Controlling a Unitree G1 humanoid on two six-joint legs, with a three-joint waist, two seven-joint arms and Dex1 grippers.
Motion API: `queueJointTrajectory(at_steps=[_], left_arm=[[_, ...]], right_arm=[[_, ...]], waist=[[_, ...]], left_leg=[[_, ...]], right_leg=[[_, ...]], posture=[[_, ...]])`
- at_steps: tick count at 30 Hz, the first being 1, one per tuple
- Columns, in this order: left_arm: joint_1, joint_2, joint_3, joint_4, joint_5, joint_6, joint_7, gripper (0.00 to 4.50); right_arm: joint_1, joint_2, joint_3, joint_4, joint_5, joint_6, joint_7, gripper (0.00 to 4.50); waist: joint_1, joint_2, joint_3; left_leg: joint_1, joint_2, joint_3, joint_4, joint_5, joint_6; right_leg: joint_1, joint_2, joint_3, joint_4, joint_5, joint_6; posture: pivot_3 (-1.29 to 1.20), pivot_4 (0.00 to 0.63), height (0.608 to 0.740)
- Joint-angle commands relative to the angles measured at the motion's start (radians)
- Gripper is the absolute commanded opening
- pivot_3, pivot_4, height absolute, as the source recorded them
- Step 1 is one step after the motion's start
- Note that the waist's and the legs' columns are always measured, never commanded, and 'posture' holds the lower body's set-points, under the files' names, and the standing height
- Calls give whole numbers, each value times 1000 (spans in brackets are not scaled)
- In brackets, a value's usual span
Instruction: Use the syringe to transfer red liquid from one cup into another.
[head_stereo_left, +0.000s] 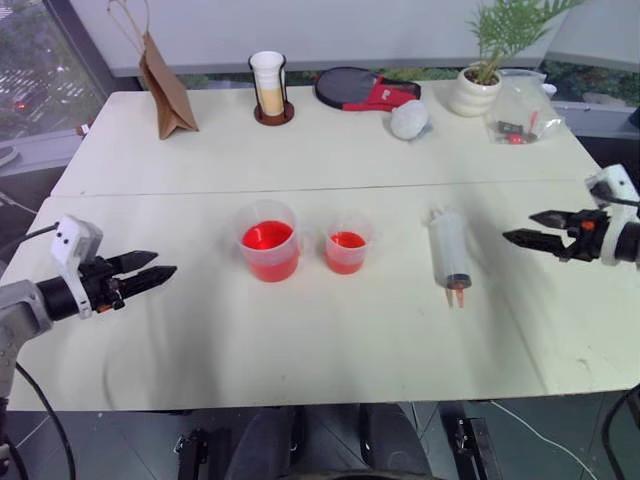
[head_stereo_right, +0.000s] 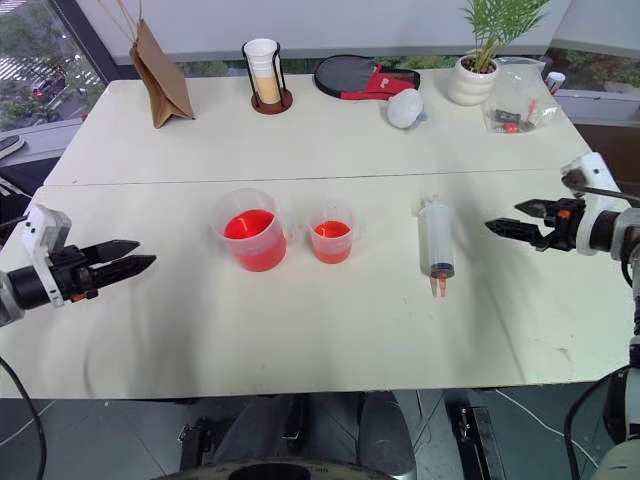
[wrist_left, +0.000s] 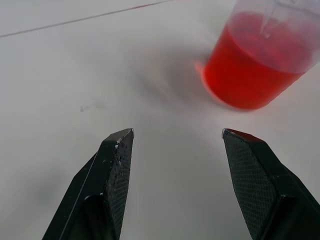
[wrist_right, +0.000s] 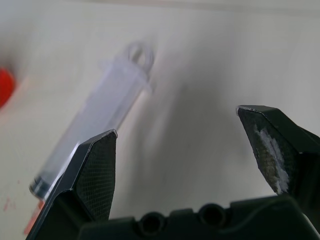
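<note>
Head view: on the table (head_stereo_left: 330, 350), larger cup (head_stereo_left: 269, 240), smaller cup (head_stereo_left: 346, 250), syringe (head_stereo_left: 449, 250) in 1 row, bare surface toward near edge. Left wrist: left gripper (wrist_left: 175, 137) part open, empty (larger cup ahead). Right wrist: right gripper (wrist_right: 175, 125) wide, syringe beyond, untouched.

Syringe (wrist_right: 100, 117) on table beyond parted claw (wrist_right: 177, 135)

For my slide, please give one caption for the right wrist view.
Open right gripper facing the clear plastic syringe lying on the pale table.
</note>
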Motion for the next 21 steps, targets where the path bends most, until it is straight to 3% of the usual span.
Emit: queueJointTrajectory(at_steps=[1, 17, 20, 21], left_arm=[[-2, 5, 49, -11, 9, -25, 27, 2891], [-71, -8, 34, 40, 19, -46, 70, 2891], [-85, -13, 35, 55, 17, -57, 64, 3689], [-90, -17, 36, 60, 17, -64, 65, 4232]], right_arm=[[-1, -4, -8, -42, -19, -19, -25, 4207], [-19, 14, -24, -20, -41, -23, -86, 4207], [-43, 17, -13, 12, -55, -44, -99, 4282], [-54, 17, -10, 24, -61, -52, -102, 4282]], waist=[[1, 0, 0], [2, 0, 0], [3, 0, 0], [3, 0, 0]], left_leg=[[0, 0, 0, 0, 0, 0], [0, -1, 0, 0, 0, 0], [0, -1, 0, 0, 0, 0], [0, -1, 0, 0, 0, 0]], right_leg=[[0, 0, 0, 0, 0, 0], [0, 0, 0, 0, 0, 0], [0, 0, 0, 0, 0, 0], [0, 0, 0, 0, 0, 0]], posture=[[0, 150, 739], [0, 150, 739], [0, 150, 739], [0, 150, 739]])
